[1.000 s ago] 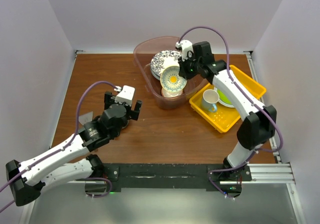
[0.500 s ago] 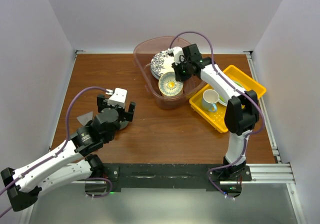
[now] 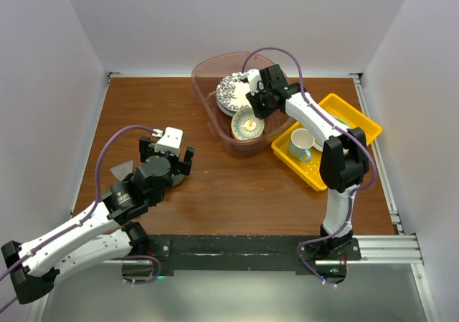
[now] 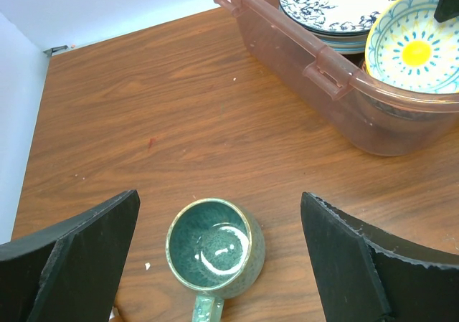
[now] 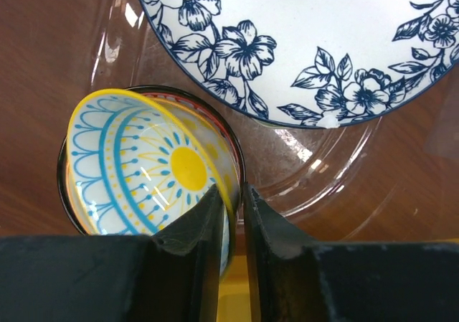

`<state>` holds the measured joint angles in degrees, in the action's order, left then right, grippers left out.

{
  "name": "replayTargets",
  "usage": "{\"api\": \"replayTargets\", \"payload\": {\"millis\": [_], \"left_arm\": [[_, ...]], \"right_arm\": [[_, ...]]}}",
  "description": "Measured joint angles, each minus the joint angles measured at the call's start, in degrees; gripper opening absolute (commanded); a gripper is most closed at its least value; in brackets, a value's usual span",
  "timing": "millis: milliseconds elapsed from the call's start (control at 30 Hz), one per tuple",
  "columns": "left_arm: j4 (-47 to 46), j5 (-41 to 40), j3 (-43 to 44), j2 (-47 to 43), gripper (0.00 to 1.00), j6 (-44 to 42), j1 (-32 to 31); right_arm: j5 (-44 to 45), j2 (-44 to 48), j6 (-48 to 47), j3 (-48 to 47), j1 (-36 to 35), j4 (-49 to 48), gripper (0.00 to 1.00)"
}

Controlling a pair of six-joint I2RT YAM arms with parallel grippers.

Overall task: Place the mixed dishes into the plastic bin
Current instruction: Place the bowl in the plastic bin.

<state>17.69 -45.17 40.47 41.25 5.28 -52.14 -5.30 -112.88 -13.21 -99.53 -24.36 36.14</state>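
Observation:
A teal mug (image 4: 215, 247) stands upright on the wooden table, handle toward the camera. My left gripper (image 4: 219, 196) (image 3: 166, 157) hovers over it, open wide, a finger on either side and clear of it. The plastic bin (image 3: 208, 71) (image 4: 323, 74) holds a blue floral plate (image 3: 231, 89) (image 5: 301, 35) and a yellow-and-blue sun-pattern bowl (image 3: 247, 123) (image 5: 143, 164). The bowl leans inside a dark-rimmed bowl (image 5: 234, 141). My right gripper (image 5: 233, 193) (image 3: 252, 110) reaches into the bin. Its jaws stand slightly apart around the sun bowl's rim, with a thin gap showing at the right finger.
A yellow perforated tray (image 3: 355, 125) lies right of the bin, with a white mug (image 3: 301, 144) and a lime-green plate (image 3: 323, 141) in it. A small grey wedge (image 3: 122, 170) lies left of my left arm. White walls close the table on three sides.
My right gripper has lowered the sun bowl from a raised tilt down into the bin, and its jaws have parted a little. The left arm shifted slightly to the left, then held still.

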Motion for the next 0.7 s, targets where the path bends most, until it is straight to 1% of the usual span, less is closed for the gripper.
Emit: {"api": "replayTargets", "payload": {"millis": [33,67,100,133,233,267,333,400,433,500,533,633,667,700], "left_arm": [[0.0,-0.02,0.0,0.0,1.0,0.0,0.0],[0.0,0.0,0.0,0.0,1.0,0.02,0.0],[0.0,0.0,0.0,0.0,1.0,0.0,0.0],[0.0,0.0,0.0,0.0,1.0,0.02,0.0],[0.0,0.0,0.0,0.0,1.0,0.0,0.0],[0.0,0.0,0.0,0.0,1.0,0.02,0.0],[0.0,0.0,0.0,0.0,1.0,0.02,0.0],[0.0,0.02,0.0,-0.02,1.0,0.02,0.0],[0.0,0.02,0.0,-0.09,1.0,0.02,0.0],[0.0,0.07,-0.09,-0.33,1.0,0.02,0.0],[0.0,0.07,-0.09,-0.46,1.0,0.02,0.0],[-0.04,0.11,-0.09,-0.79,1.0,0.02,0.0],[-0.07,0.13,-0.09,-0.81,1.0,0.02,0.0],[-0.04,0.15,-0.09,-0.79,1.0,0.02,0.02]], "right_arm": [[0.33,0.0,-0.07,0.0,-0.02,-0.07,0.28],[0.66,0.0,-0.17,0.0,0.0,-0.28,0.33],[0.76,0.0,-0.22,0.0,-0.02,-0.17,0.33],[1.29,0.0,-0.42,0.0,-0.02,-0.24,0.38],[1.81,0.0,-0.66,0.0,0.0,-0.7,0.41],[1.97,0.0,-0.81,0.0,0.0,-1.01,0.44],[2.4,0.0,-0.83,0.24,0.07,-1.33,0.46],[2.69,0.0,-0.87,0.79,0.17,-1.57,0.51],[2.67,0.02,-0.83,1.14,0.28,-1.68,0.52],[2.54,0.22,-0.76,2.01,0.55,-1.79,0.58],[2.34,0.46,-0.76,2.58,0.76,-1.9,0.59],[0.87,1.7,-0.63,4.2,1.64,-1.97,0.67],[0.13,2.43,-0.59,4.81,1.88,-1.97,0.68],[-0.74,3.28,-0.61,5.49,2.12,-2.03,0.75]]}}
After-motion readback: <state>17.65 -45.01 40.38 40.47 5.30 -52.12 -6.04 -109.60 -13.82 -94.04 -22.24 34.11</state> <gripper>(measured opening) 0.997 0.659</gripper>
